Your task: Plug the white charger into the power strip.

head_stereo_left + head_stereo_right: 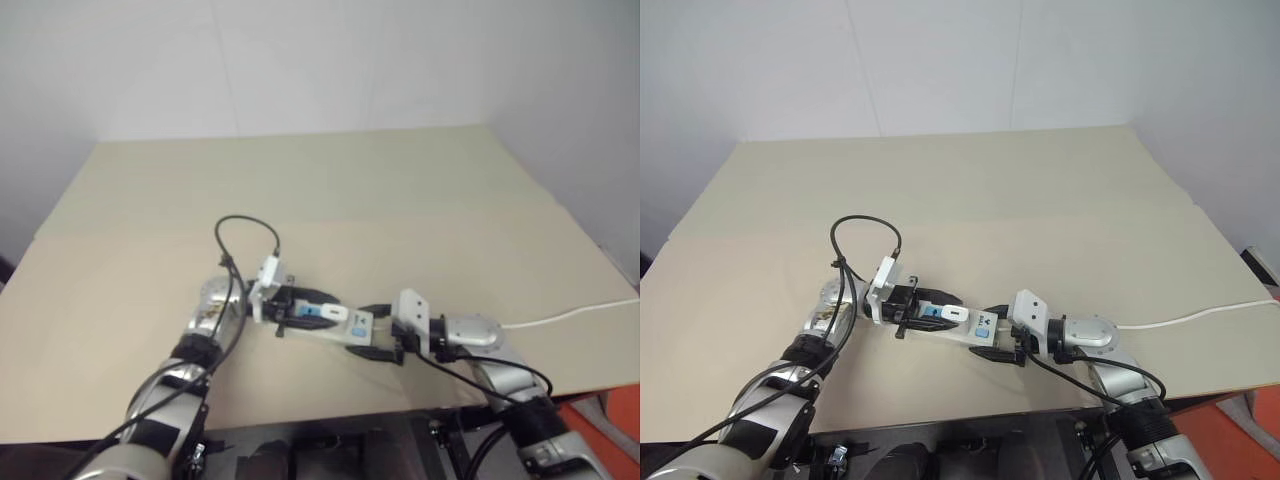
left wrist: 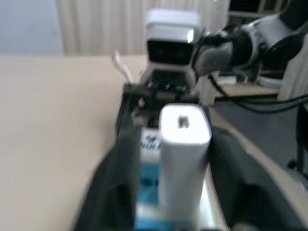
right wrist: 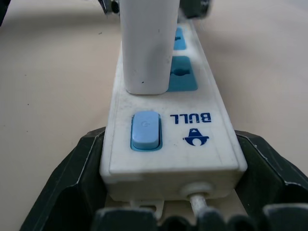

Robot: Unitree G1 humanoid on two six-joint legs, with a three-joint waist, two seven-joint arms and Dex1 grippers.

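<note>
The power strip lies on the tan table near its front edge, between my two grippers. The white charger stands upright on the strip, seated over an outlet next to the blue switch. My left gripper reaches in from the left, and its black fingers flank the charger with small gaps on both sides, so it is open. My right gripper is shut on the switch end of the strip, one finger against each long side.
The strip's thin white cord runs across the table to its right edge. A black cable loop arches over my left wrist. The table's front edge is close behind both grippers. An orange object lies below the front right corner.
</note>
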